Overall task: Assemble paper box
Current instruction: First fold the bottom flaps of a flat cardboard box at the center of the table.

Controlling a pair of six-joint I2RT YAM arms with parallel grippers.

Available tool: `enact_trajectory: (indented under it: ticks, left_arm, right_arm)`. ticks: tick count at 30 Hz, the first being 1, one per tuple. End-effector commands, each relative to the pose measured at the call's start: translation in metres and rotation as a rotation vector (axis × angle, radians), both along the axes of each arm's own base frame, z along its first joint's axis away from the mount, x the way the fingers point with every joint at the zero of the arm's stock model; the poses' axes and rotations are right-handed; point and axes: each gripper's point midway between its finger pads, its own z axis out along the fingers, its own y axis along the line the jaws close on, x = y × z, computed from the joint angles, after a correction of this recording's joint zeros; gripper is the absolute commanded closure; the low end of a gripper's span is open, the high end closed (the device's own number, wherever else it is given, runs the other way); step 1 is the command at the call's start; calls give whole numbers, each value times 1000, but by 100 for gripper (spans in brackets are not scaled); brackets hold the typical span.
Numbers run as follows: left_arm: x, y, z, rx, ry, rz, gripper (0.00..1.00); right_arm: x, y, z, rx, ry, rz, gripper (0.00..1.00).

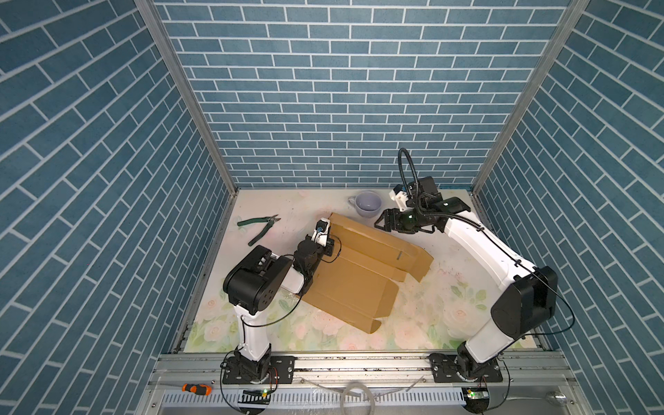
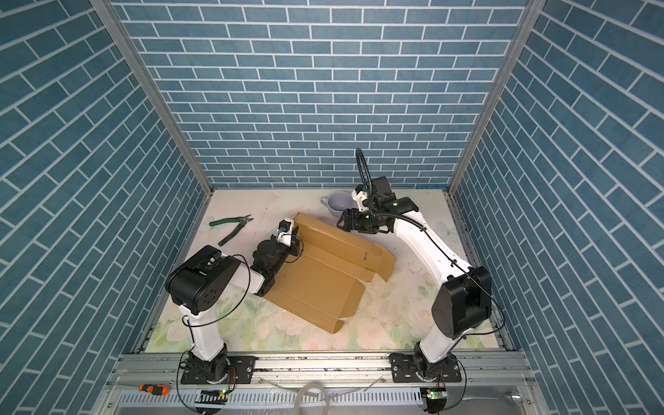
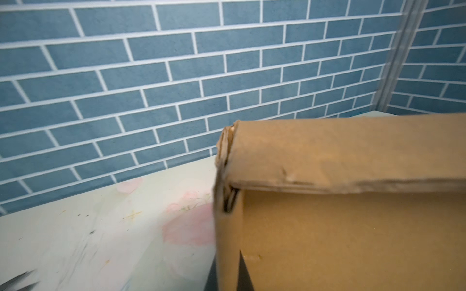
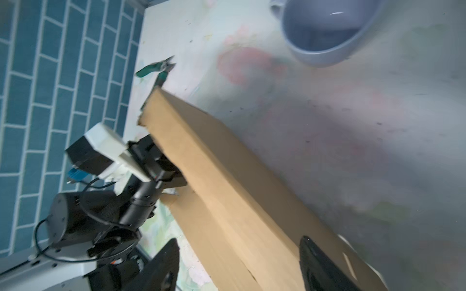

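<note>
The paper box [image 1: 354, 287] [image 2: 316, 287] is brown cardboard lying partly folded mid-table, its far long wall and left end wall raised. My left gripper [image 1: 333, 247] [image 2: 295, 245] is shut on the left end wall; in the left wrist view the cardboard [image 3: 353, 239] stands pinched between the dark fingertips [image 3: 244, 276]. My right gripper [image 1: 381, 223] [image 2: 343, 225] hovers open over the far long wall. In the right wrist view that wall [image 4: 227, 189] runs between the wide-apart fingers [image 4: 319, 262] without being pinched.
A lavender cup [image 1: 366, 203] [image 4: 327, 32] stands at the back, just behind my right gripper. Green-handled pliers [image 1: 258, 227] [image 2: 231, 225] lie at the back left. An orange screwdriver [image 1: 196, 388] rests on the front rail. The floral table [image 1: 449, 305] is walled by blue brick panels.
</note>
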Motion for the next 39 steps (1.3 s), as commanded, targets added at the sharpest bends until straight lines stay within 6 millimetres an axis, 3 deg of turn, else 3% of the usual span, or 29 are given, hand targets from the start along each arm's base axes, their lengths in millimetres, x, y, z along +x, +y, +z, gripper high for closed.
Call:
enact_trajectory:
  ticks: [1,5,7,13,21,36,39]
  left_arm:
    - [-1,18,24,-30,-77,84,100]
    - [-4,29,24,-8,-78,134,100]
    - [-5,30,23,6,-78,138,100]
    - [-10,32,15,-3,-53,134,100]
    - [-13,32,10,-6,-39,128,100]
    - [-17,24,11,9,-44,104,100]
    - [-18,25,10,7,-42,107,100]
  right_arm:
    - [-7,-52,36,-86,-38,-279,28]
    - [-30,-95,34,-182,23,-485,30]
    - [-40,-96,29,-147,58,-514,31]
    - [-45,-57,5,68,197,-498,27]
    - [-26,-19,-12,187,248,-447,25]
    - [-14,3,-60,220,335,-448,41]
    - [-16,-2,-64,189,336,-463,39]
